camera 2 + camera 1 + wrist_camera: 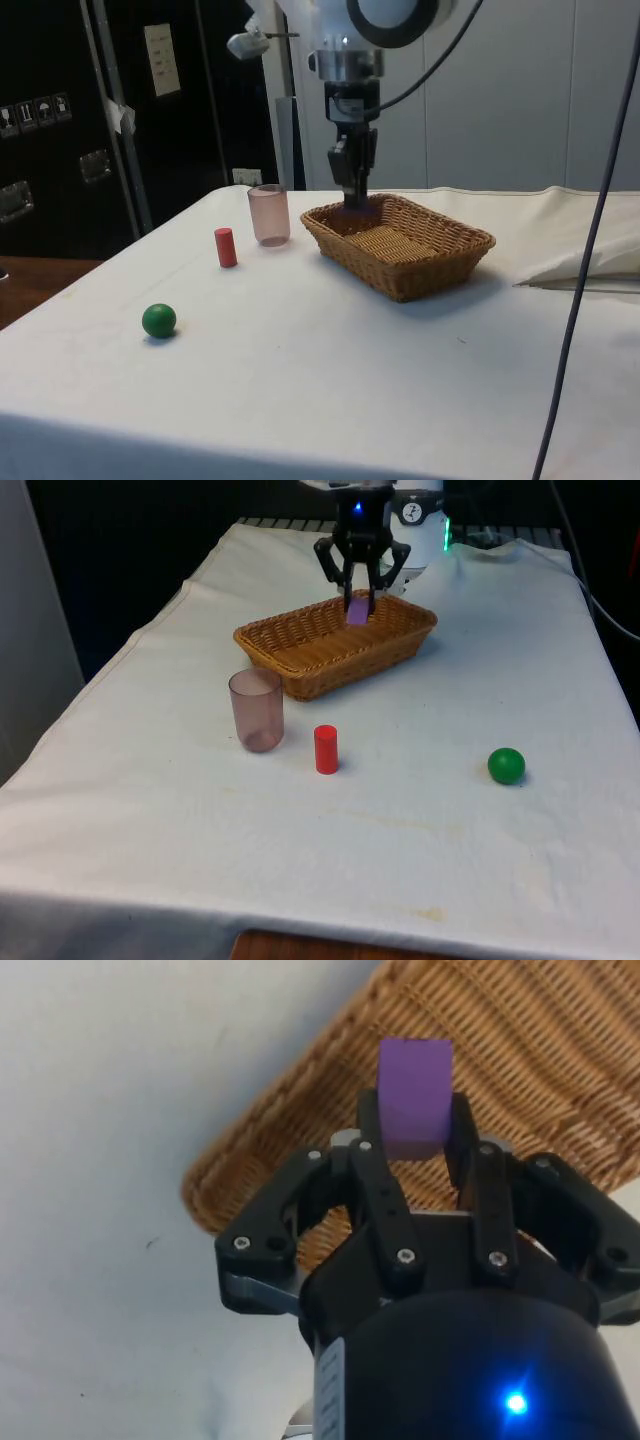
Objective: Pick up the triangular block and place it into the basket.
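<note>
A purple block (358, 612) hangs between the black fingers of my gripper (359, 608), which is shut on it. The block (414, 1095) is held over the far end of the woven wicker basket (290, 640), just above its rim. From the side, my gripper (354, 195) points straight down over the basket (440, 262), near its end closest to the cup. The block's exact shape is hard to tell; it looks like a purple slab.
A translucent pinkish cup (256, 710) stands in front of the basket, towards the front view's left. A small red cylinder (326, 749) stands beside it. A green ball (506, 765) lies towards the front view's right.
</note>
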Robot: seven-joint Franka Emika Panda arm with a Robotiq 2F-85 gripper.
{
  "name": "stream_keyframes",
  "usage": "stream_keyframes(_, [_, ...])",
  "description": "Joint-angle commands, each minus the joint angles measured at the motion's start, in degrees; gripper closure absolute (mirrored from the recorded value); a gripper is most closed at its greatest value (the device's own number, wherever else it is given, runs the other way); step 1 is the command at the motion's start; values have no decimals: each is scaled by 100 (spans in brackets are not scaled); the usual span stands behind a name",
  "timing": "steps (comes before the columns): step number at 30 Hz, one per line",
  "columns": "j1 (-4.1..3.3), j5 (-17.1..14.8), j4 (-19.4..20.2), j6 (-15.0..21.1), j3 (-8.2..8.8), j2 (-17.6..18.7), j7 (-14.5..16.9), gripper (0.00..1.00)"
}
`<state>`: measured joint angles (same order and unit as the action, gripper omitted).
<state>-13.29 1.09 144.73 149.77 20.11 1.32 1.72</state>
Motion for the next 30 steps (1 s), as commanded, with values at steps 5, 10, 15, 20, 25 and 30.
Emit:
stream_keyframes(5, [6,0,143,155,206,11,218,67])
stream_keyframes(10, [34,-138,367,539,355,23,510,67])
stream_keyframes(15, [23,-74,487,796,464,160,550,67])
stream_keyframes(20, [57,-246,584,1175,441,361,728,67])
stream_keyframes(25, [97,-298,607,1467,435,602,779,67])
stream_keyframes(30, [143,-435,625,1719,384,796,859,66])
